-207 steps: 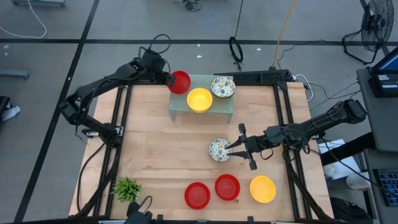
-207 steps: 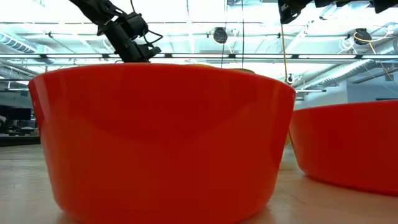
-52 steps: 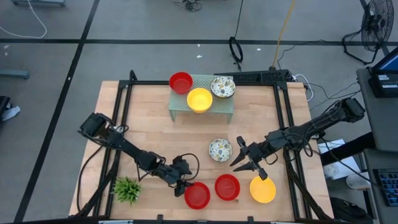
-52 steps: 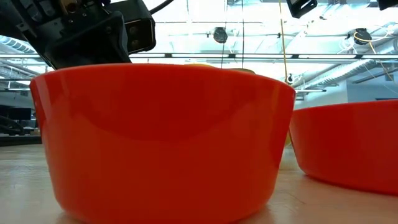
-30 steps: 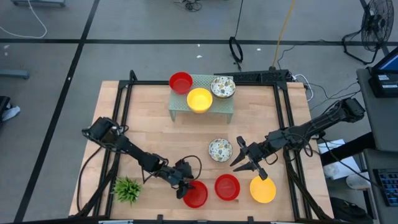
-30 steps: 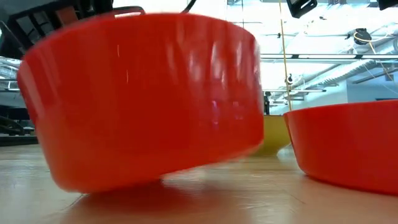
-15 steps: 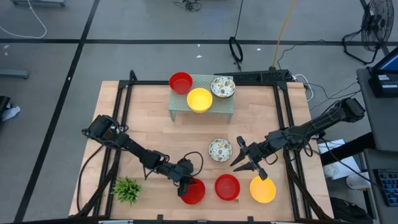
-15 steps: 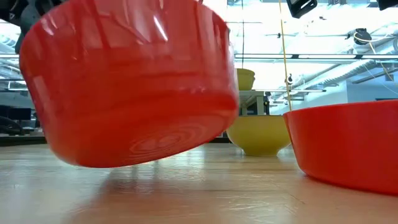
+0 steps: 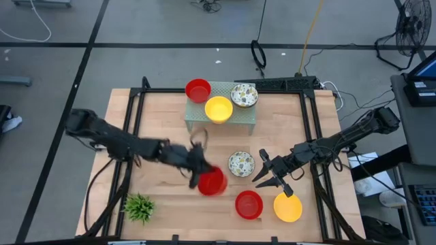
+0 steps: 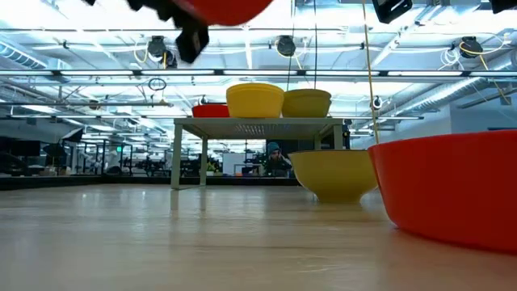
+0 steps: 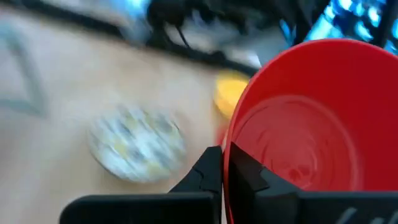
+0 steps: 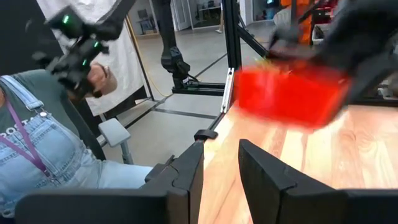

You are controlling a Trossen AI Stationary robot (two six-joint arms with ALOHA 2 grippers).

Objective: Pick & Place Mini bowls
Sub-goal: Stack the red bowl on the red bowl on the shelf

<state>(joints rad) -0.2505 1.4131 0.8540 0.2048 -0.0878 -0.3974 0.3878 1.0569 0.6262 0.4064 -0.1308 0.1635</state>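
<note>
A red bowl [image 9: 212, 182] hangs clear above the middle of the worktop [image 9: 163, 129], its rim pinched between the closed fingers of the left hand [image 9: 198, 178]; the low view catches only its underside at the top edge. Just beside it a speckled bowl [image 9: 240, 163] rests on the wood. Nearer the front edge sit a second red bowl [image 9: 248, 204] and a yellow bowl [image 9: 287, 207]. The right hand [image 9: 270, 174] hovers above the wood between the speckled bowl and the yellow bowl, fingers partly apart, holding nothing. At the back, a mesh stand [image 9: 245, 116] carries three bowls: red, yellow and speckled.
</note>
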